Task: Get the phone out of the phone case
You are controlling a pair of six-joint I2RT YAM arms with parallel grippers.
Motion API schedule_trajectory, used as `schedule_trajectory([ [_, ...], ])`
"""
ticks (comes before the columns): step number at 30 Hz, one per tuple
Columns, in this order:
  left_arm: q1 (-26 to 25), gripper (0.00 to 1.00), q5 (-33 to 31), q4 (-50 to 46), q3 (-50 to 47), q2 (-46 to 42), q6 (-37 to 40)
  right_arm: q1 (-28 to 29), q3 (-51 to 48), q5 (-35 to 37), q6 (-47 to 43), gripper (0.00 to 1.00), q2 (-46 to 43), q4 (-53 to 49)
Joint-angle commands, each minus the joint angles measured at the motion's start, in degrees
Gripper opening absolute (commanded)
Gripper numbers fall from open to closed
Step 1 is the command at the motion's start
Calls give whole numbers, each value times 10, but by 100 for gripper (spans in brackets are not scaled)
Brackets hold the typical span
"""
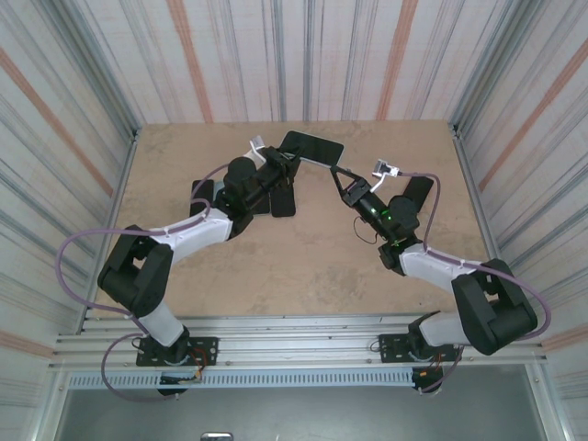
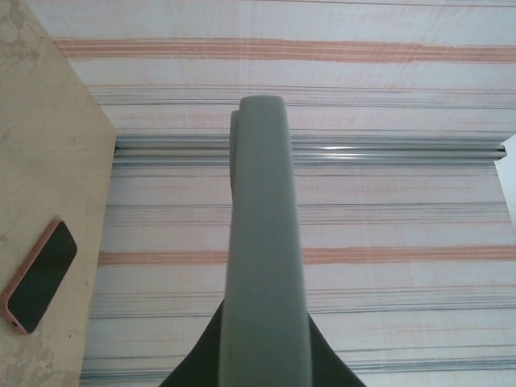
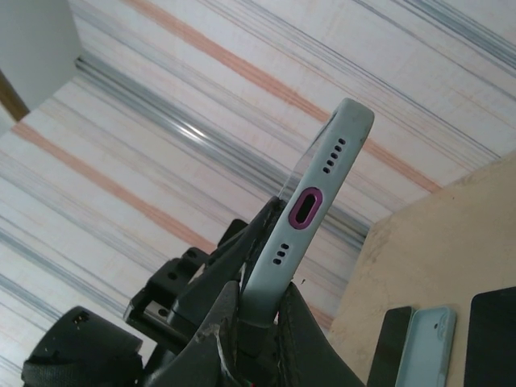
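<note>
Gripping cased phone (image 1: 312, 147) with left hand (image 1: 285, 163) closed tight; likewise with right hand (image 1: 337, 172); raised clear above the surface (image 1: 303, 266).

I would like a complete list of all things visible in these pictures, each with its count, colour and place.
cased phone: one, grey-green case, held in the air between both grippers
pink-cased phone: one, dark screen, flat on the table
light blue case: one, flat on the table
dark phone: one, black, beside the light blue case
black flat items: two, kind unclear
table: one, beige
left gripper: shut on the cased phone
right gripper: shut on the cased phone
</note>
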Motion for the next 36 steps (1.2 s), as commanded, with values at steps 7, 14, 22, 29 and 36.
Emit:
schedule_trajectory([
  [7, -6, 0, 29, 89, 51, -66, -19, -28, -5, -12, -67, 15, -3, -134],
  [14, 0, 0, 37, 57, 53, -74, 5, -42, 13, -48, -84, 18, -18, -156],
  [22, 29, 0, 55, -51, 61, -109, 93, -65, 50, -185, -82, 46, -31, -116],
  [29, 49, 0, 67, -94, 68, -116, 141, -73, 77, -245, 8, 53, -20, -54],
  [36, 50, 0, 85, -94, 79, -104, 149, -62, 120, -265, 82, 51, 8, -42],
])
